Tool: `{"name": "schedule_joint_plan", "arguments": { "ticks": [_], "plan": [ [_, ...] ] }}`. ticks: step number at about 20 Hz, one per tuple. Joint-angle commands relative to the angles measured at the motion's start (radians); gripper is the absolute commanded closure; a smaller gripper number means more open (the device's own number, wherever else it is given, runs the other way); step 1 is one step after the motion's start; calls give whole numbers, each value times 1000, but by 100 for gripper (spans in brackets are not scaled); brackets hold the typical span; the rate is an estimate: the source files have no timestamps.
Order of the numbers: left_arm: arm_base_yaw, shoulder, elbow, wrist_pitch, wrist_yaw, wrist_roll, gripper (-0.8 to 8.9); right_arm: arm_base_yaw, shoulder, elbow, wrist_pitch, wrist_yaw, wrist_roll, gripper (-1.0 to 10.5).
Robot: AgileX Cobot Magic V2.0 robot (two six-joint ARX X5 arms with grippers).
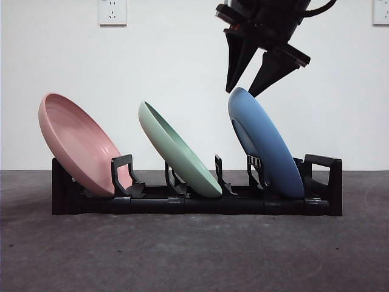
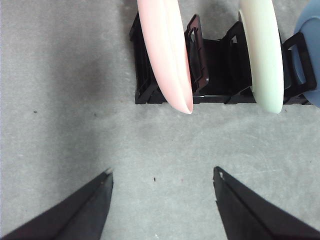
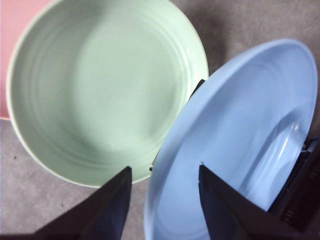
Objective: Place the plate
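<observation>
Plates occupy all three slots of the black rack (image 1: 194,204): the pink plate (image 1: 79,146) at the 9 o'clock end, the green plate (image 1: 177,149) in the middle, and the blue plate (image 1: 264,141) at the 3 o'clock end, each leaning against its divider so it cannot roll. The right gripper (image 1: 250,90) straddles the blue plate's upper rim at 12 o'clock, jaws still apart but closing on it. The left gripper (image 2: 162,175) waits over bare table (image 2: 65,100), jaws likewise apart.

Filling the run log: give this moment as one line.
right gripper: part open and closing, astride blue plate rim | blue plate: in rack, end slot | green plate, pink plate: racked | left gripper: open, waiting
</observation>
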Motion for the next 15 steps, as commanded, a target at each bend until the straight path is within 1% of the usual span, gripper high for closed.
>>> {"name": "schedule_joint_plan", "arguments": {
  "ticks": [1,6,12,15],
  "plan": [
    [-1,6,23,9,3,1,493,10,31,27,6,1,7,781],
    [-1,6,23,9,3,1,493,16,32,27,5,0,11,928],
    [-1,6,23,9,3,1,493,21,32,43,-9,-21,22,934],
    [-1,6,23,9,3,1,493,21,32,100,-70,-109,22,934]
  ]
}}
